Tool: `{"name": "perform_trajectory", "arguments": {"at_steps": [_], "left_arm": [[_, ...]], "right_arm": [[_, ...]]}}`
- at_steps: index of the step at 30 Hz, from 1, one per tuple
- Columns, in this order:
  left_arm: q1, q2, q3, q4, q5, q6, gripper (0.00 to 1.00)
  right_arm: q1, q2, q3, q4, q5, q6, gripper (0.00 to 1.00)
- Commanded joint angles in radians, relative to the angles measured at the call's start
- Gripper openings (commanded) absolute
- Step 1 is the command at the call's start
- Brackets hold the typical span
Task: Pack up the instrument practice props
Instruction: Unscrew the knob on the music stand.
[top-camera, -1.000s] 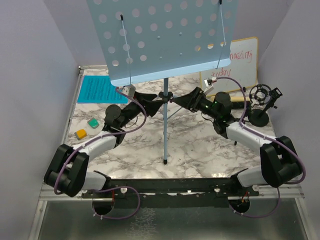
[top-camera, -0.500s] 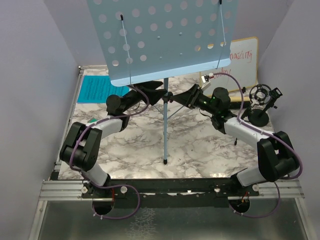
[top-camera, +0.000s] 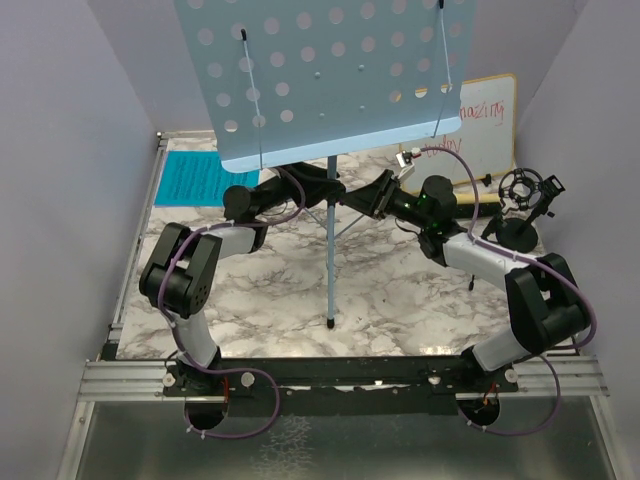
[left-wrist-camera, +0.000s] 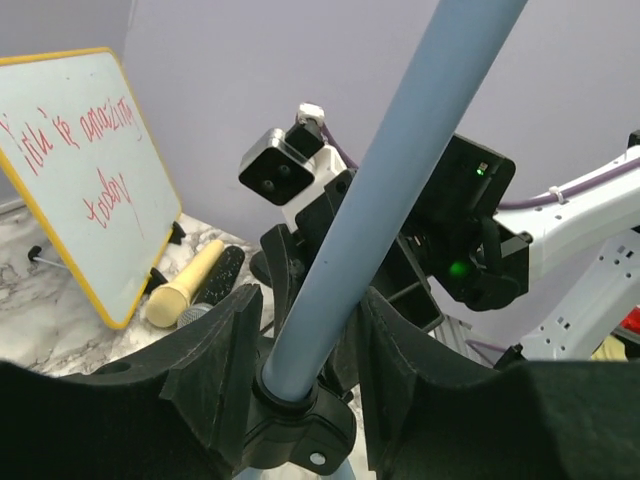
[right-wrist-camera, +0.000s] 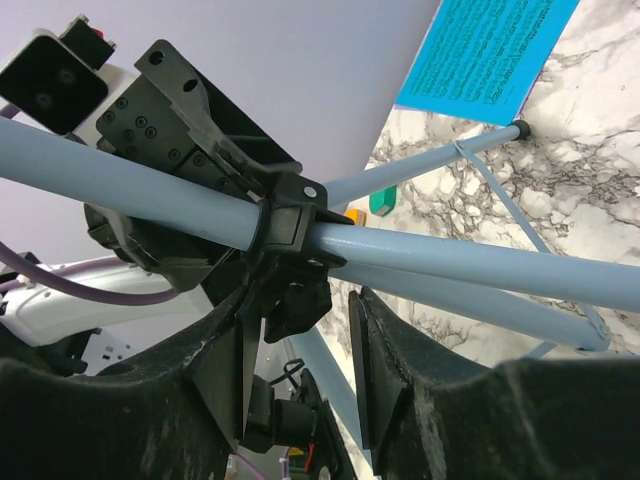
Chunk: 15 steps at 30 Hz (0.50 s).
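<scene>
1. Top view: the music stand (top-camera: 320, 80) is upright in the middle of the marble table (top-camera: 270, 290). Its light-blue perforated tray tilts high above the arms, and one leg tip is planted toward the near edge. The left claw (top-camera: 322, 185) and the right claw (top-camera: 372, 195) come at the pole from opposite sides, just below the tray, where the legs branch off.
2. Top view, around it: a blue sheet (top-camera: 195, 178) lies flat in the far-left corner. A whiteboard (top-camera: 480, 130) with red writing leans at the back right. A black microphone (top-camera: 525, 190) on its small stand is at the right edge, beside the right arm.
3. Left wrist view: the stand's pole runs up between the left claw's two fingers (left-wrist-camera: 215, 370), just above a black collar (left-wrist-camera: 300, 430). The fingers hug the pole closely on both sides, but I cannot tell whether they are pressing on it. Behind, a cream microphone (left-wrist-camera: 185, 290) lies on the table at the foot of the whiteboard.
4. Right wrist view: the right claw straddles the collar and its knob, and the legs spread away across the marble. Thin gaps seem to show beside the knob, so I cannot tell whether it is clenched or loose. A green block (right-wrist-camera: 382, 200) is visible beyond the legs.
</scene>
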Motion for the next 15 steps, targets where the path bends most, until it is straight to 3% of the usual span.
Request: {"name": "perform_trajectory", "arguments": {"at_steps": [1,8,15], "left_arm": [[0.005,0.032,0.012,0.110,0.034,0.019,0.45],[0.005,-0.024,0.015,-0.167,0.049,0.245,0.34],[0.005,-0.070,0.027,-0.432,0.068,0.462,0.32]], "right_arm": [[-0.002,0.015,-0.003,0.046,-0.030,0.011,0.45],[-0.002,0.011,-0.002,0.045,-0.032,0.003,0.39],[-0.002,0.020,-0.008,0.068,-0.046,0.008,0.32]]}}
